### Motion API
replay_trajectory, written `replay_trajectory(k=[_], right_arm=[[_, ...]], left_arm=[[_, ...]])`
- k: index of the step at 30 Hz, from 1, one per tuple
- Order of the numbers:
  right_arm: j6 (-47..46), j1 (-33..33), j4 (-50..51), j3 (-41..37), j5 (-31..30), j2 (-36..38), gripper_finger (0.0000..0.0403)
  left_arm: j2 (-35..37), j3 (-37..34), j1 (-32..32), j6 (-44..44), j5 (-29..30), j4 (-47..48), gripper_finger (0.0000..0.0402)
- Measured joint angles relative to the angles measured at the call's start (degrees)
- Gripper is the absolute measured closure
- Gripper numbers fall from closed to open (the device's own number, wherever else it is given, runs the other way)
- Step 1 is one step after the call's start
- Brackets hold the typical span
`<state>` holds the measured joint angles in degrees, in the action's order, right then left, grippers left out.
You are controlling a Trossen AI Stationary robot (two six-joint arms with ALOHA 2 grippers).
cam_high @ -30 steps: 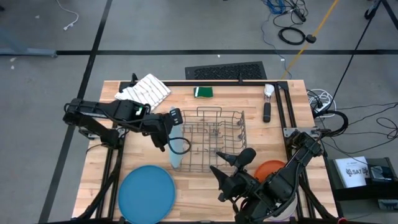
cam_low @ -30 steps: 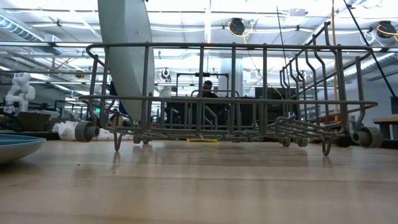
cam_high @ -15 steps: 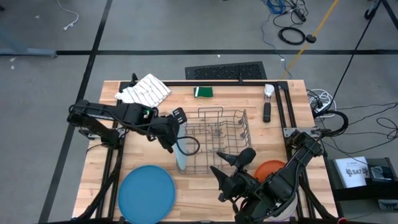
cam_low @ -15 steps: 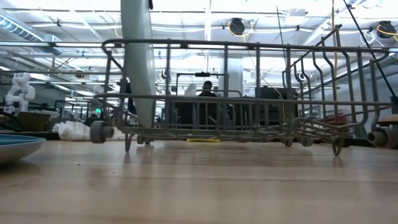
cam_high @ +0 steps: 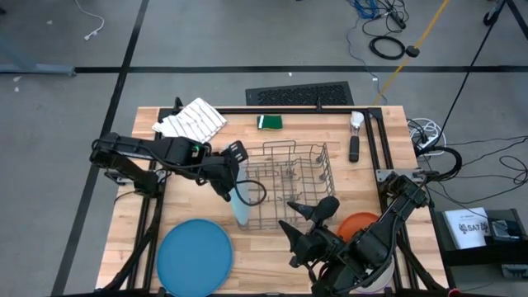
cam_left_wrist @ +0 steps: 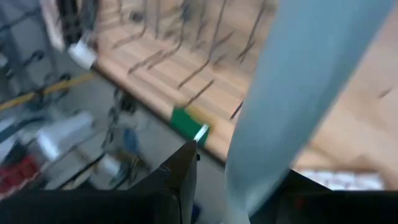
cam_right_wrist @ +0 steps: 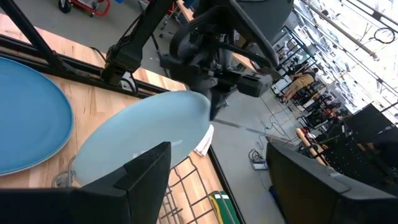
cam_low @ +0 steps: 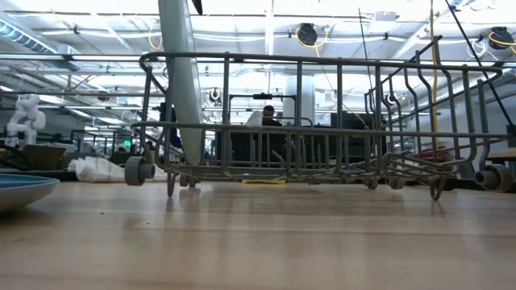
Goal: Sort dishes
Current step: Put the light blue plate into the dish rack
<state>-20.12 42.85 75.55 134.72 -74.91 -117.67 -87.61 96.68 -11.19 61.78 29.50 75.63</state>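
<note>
- Your left gripper [cam_high: 234,175] sits at about 9 o'clock from the wire dish rack [cam_high: 290,183], just over the rack's left end, with its arm reaching in from the table's left side.
- Its fingers are opening around the upper edge of a light blue plate [cam_high: 239,204], which stands on edge, close to upright.
- In the low view that light blue plate [cam_low: 181,76] is inside the rack's [cam_low: 322,121] left end, its lower edge down among the bottom wires; you cannot tell whether it rests on them.
- From your left wrist camera, the light blue plate [cam_left_wrist: 301,93] runs up between the two dark fingers [cam_left_wrist: 177,177], with the rack wires and a green sponge [cam_left_wrist: 186,122] beyond.
- Your right gripper [cam_high: 307,221] waits at 5 o'clock from the rack, near the table's front edge, with its fingers spread and nothing between them.
- A darker blue plate [cam_high: 195,256] lies flat on the table [cam_high: 206,140] at 7 o'clock from the rack, well apart from it.
- An orange plate [cam_high: 359,223] lies flat at 4 o'clock from the rack, partly under the right arm.
- The white striped cloth [cam_high: 191,120] lies at 10 o'clock, at the table's far left corner.
- The green sponge [cam_high: 269,122] is at 12 o'clock, near the far edge.
- A person [cam_low: 265,116] shows in the room behind the rack in the low view.
</note>
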Motion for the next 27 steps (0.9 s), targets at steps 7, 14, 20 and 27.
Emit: replay_trajectory(k=[7, 14, 20, 27], right_arm=[[0.0, 0.0, 0.1, 0.0, 0.0, 0.0, 0.0147], [0.0, 0.0, 0.2, 0.0, 0.0, 0.0, 0.0147], [0.0, 0.0, 0.2, 0.0, 0.0, 0.0, 0.0147], [0.0, 0.0, 0.2, 0.0, 0.0, 0.0, 0.0147]], left_arm=[[0.0, 0.0, -0.6, 0.5, 6.2, -0.1, 0.0288], [0.0, 0.0, -1.0, 0.6, 9.0, 0.1, 0.0288], [0.1, 0.0, -1.7, 0.0, 13.1, 1.5, 0.0288], [0.5, 0.1, -1.7, -7.9, 19.1, 10.3, 0.0288]])
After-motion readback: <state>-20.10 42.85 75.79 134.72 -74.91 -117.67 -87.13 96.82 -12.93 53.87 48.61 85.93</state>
